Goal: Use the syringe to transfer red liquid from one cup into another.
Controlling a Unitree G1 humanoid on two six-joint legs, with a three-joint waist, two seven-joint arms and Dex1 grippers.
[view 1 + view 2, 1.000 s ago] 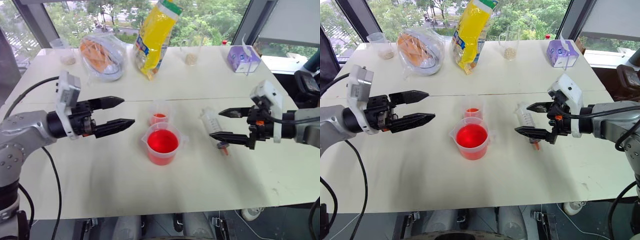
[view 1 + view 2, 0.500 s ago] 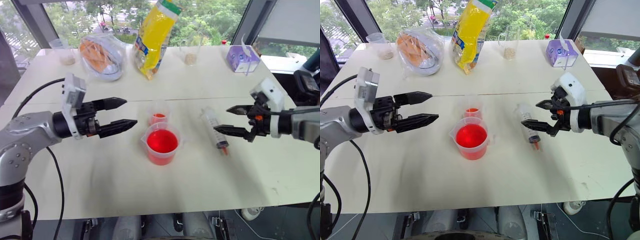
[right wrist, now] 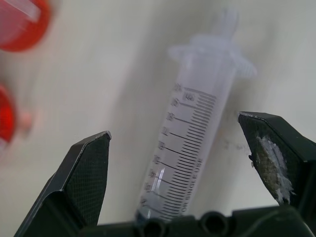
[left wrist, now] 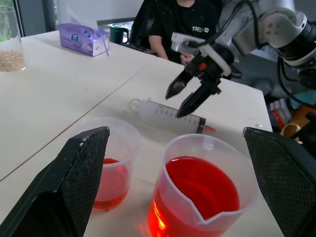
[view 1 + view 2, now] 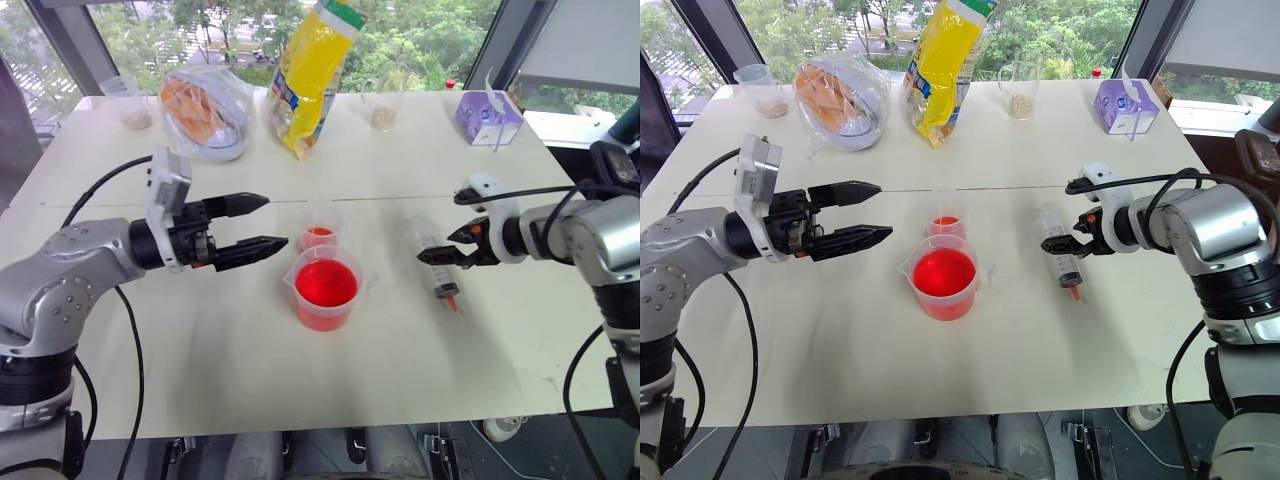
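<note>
— What is seen to have changed since a second ago?

— The right gripper (image 5: 1062, 243) has been lowered over the large clear plastic syringe with the orange-red tip (image 5: 1060, 257), which lies flat on the white table (image 5: 840, 340). Its black fingers are spread wide on either side of the barrel, and nothing is gripped. The left gripper (image 5: 255, 224) is held level, fully open and empty, beside the cups.

— And around it?

— The wide clear spouted beaker (image 5: 324, 288) of red liquid (image 5: 325, 282) stands left of the syringe, the small narrow clear cup (image 5: 317, 226) just behind it. A yellow bag (image 5: 310, 75), a purple tissue box (image 5: 487, 117) and a clear bag of orange food (image 5: 203, 112) are set well apart at the far edge.
</note>
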